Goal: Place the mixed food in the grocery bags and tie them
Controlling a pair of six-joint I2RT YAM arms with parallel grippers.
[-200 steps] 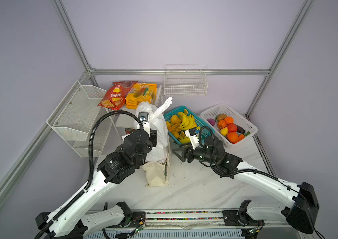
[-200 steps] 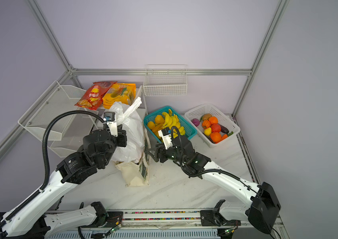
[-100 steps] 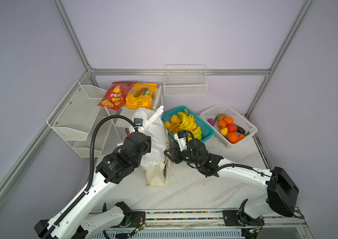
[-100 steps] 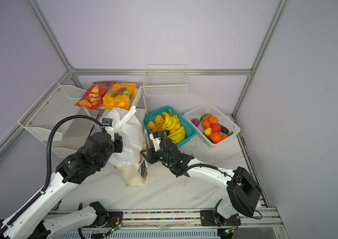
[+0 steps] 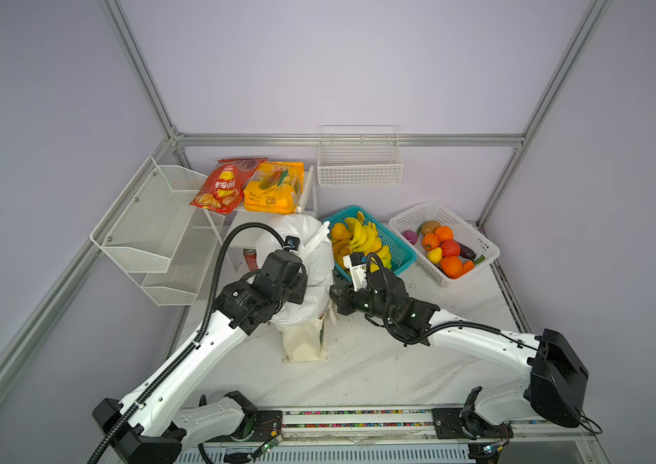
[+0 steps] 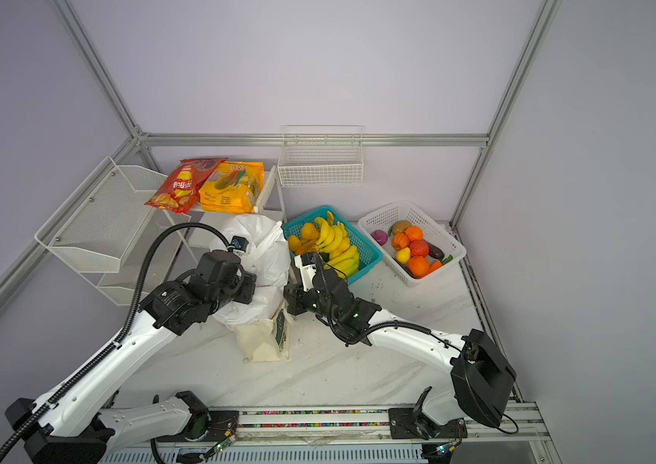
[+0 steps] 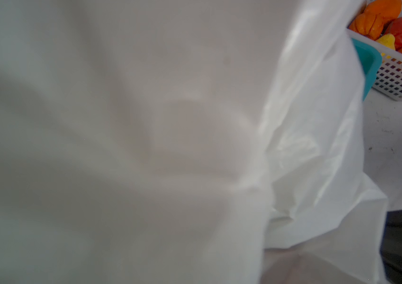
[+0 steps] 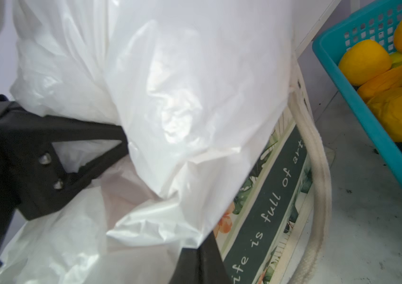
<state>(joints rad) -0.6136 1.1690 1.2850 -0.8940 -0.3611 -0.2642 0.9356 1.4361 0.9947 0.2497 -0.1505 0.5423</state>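
Right wrist view: the left gripper (image 8: 118, 140) clamps the white plastic bag (image 8: 195, 86) above the canvas tote (image 8: 276, 196). Beside the tote, the right gripper (image 8: 200, 263) is closed on that bag's lower fold.

What I'm working with from here: film, cloth, moulded plastic
The carrier bag (image 8: 195, 98) is thin white plastic film, crinkled, and it shines along its creases. The tote (image 8: 281, 191) beneath it is matt cream cloth with a thick woven handle (its printed panel looks flat, no gloss). The teal basket (image 8: 379, 147) and the white basket (image 5: 410, 217) are moulded plastic lattice. The tabletop (image 5: 378, 361) reads as smooth veined stone, scuffed.
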